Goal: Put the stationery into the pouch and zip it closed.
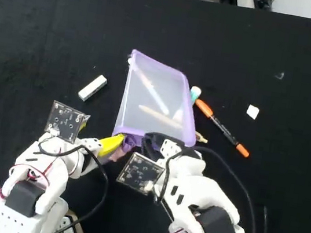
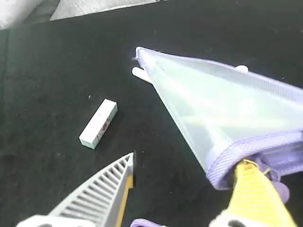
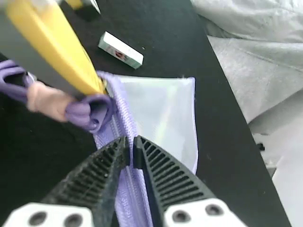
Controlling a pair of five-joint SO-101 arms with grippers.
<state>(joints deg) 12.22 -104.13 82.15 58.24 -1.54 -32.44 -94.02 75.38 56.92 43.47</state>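
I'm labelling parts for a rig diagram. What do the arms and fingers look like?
The left arm and right arm are white with black motors and cables. The left gripper has one yellow finger and one grey ribbed finger; the right gripper has black ribbed fingers. Each wrist carries a dark circuit board.
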